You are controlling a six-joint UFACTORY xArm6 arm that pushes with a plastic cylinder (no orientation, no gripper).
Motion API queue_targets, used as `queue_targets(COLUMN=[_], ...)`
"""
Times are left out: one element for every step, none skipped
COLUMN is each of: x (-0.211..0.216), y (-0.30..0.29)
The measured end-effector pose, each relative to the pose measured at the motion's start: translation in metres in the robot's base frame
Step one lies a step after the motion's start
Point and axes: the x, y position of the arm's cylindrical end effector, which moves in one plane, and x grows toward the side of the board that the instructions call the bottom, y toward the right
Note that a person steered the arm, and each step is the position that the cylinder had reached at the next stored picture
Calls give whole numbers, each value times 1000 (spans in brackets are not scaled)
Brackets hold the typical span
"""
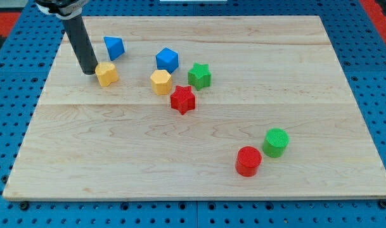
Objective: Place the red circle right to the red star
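The red circle (pixel 248 160) lies near the view's bottom right, touching or almost touching a green circle (pixel 276 142) to its upper right. The red star (pixel 182 99) sits near the board's middle, well up and to the left of the red circle. My tip (pixel 89 71) rests on the board at the view's upper left, just left of a yellow block (pixel 106 73), far from both red blocks.
A blue triangular block (pixel 114 47) lies above the yellow block. A blue block (pixel 167 59), a yellow hexagon (pixel 161 82) and a green star (pixel 199 75) cluster just above the red star. The wooden board (pixel 307 76) sits on a blue pegboard.
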Motion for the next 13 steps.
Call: queue_targets(x=[14, 122, 203, 249, 261, 232, 197, 186, 176, 134, 126, 98, 117], y=[-19, 21, 102, 214, 326, 299, 205, 238, 247, 267, 320, 353, 237])
